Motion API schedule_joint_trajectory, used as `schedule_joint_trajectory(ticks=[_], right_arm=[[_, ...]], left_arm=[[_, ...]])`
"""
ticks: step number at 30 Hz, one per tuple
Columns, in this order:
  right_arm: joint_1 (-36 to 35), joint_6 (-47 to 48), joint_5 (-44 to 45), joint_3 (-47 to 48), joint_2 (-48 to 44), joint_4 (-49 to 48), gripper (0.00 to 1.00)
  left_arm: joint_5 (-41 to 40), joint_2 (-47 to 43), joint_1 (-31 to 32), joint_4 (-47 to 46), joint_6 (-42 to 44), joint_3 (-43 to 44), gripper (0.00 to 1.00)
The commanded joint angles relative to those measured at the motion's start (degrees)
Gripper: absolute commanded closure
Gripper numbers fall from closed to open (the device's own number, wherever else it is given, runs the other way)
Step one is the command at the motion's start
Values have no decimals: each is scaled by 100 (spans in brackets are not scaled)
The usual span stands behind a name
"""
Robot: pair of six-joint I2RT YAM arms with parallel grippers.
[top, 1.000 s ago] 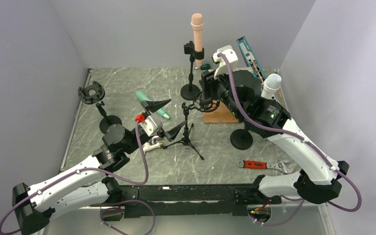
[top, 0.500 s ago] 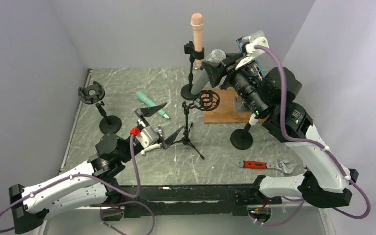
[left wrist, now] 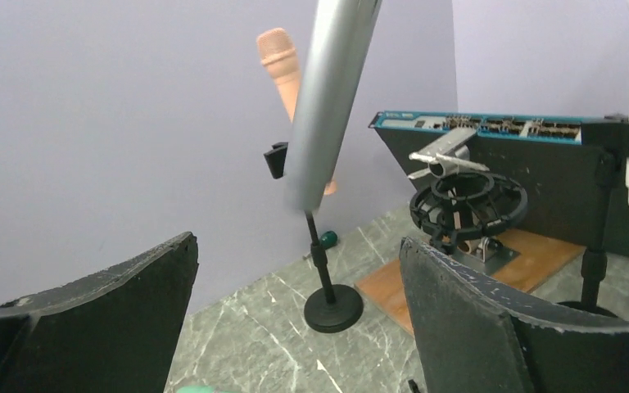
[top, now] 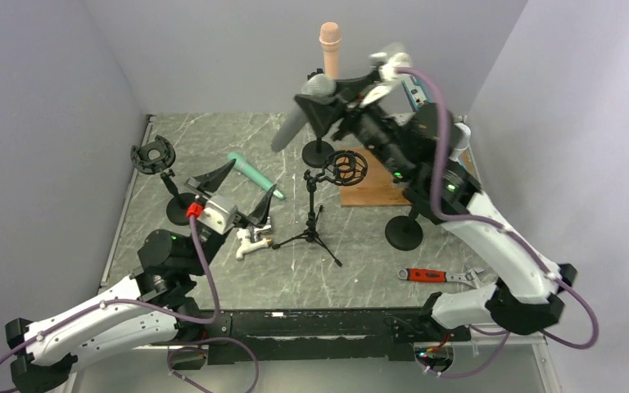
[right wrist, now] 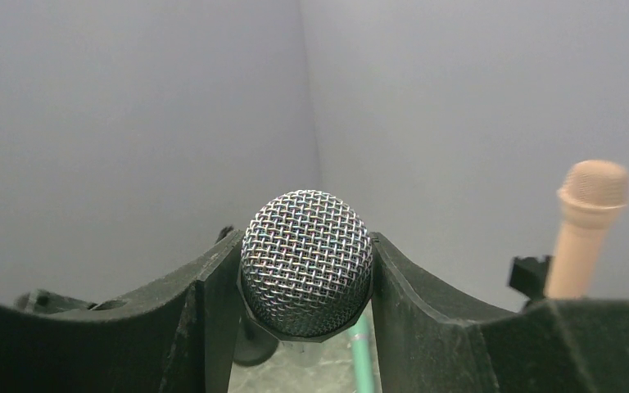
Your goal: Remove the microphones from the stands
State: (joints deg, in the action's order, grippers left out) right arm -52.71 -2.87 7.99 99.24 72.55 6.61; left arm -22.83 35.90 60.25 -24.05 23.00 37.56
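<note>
My right gripper (right wrist: 305, 255) is closed partway around the head of the grey mic (top: 291, 127), with a finger pressed on each side of the mesh grille. The mic hangs in the air over the far middle of the desk (top: 360, 262). It is tilted, head up at the gripper and tail pointing down and left. It is clear of the stand (top: 314, 219), up and left of the ring mount (top: 346, 166) on top, and touches no part of it. The stand sits on its tripod legs about mid-desk, just in front of a wooden board (top: 373, 190).

My left gripper (left wrist: 295, 246) is spread about as wide as it goes and has hold of nothing. It hovers over the left half of the desk, fingers aimed toward the stand. Through its camera I see the mic's barrel hanging in front of the back wall.

A peach mic (top: 330, 49) stands upright in its own clip at the far edge, just behind the one I'm holding. A teal mic (top: 250, 172) lies flat on the desk by the left gripper. A small white piece (top: 251, 240) lies nearby, and I can't tell what it is. A second stand (top: 154, 155) is by the left edge. A wrench (top: 442, 276) lies toward the near right corner. A white mic (top: 459, 135) shows at the right edge, mostly hidden behind my arm.
</note>
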Motion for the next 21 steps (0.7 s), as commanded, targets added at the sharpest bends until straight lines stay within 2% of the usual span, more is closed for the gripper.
schedule_joint_trajectory(ticks=[1, 4, 8, 11, 14, 16, 21], right_arm=[[-13, -484, -729, 333, 821, -55, 100], [-83, -688, -993, 591, 1222, 173, 100], [-147, -955, -1311, 732, 1409, 469, 100], [-242, -1061, -1421, 710, 1451, 628, 100], [-331, -1122, -1385, 423, 1296, 521, 100], [-352, -1170, -1326, 228, 1152, 402, 100], [-354, -1306, -1338, -61, 953, 120, 100]], left_arm=[[-229, -183, 22, 206, -290, 342, 4], [-275, -42, 22, 438, -428, 481, 6], [-888, 231, 22, 250, -185, 489, 1], [-1217, 535, 24, 450, -179, 693, 1], [-1463, 806, 22, 866, -346, 957, 12], [-1532, 953, 22, 1087, -456, 1071, 25], [-1418, 1070, 14, 1092, -538, 1037, 41]])
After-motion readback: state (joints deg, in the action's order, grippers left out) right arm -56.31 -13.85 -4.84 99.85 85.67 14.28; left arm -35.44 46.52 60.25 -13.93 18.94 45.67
